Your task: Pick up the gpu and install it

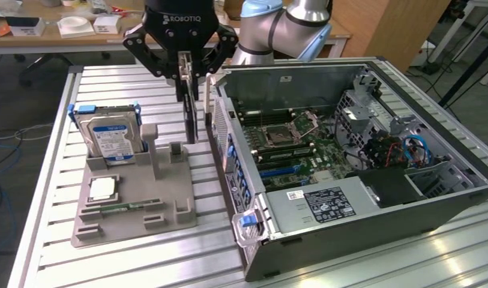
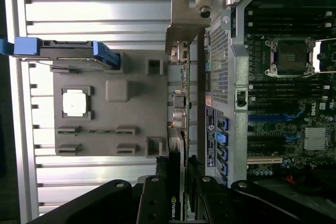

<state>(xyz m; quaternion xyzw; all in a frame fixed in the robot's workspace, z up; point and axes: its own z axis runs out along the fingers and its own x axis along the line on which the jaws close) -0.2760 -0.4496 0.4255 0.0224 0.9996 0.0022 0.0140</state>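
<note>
here the gripper (image 1: 192,75) is clamped on the gpu (image 1: 190,120), holding it upright on edge over the grey holder (image 1: 171,198), between the hard drive (image 1: 107,141) on the exterior view's left and the open computer case (image 1: 308,252) on its right.

White lettering "ROBOTIQ" was read on the black body of the claw (image 1: 191,77). The gpu (image 2: 177,114) bore a small green logo with the wording "NVIDIA". Label print on the hard drive (image 1: 111,141) and the power supply (image 1: 308,207) could not be read.
</note>
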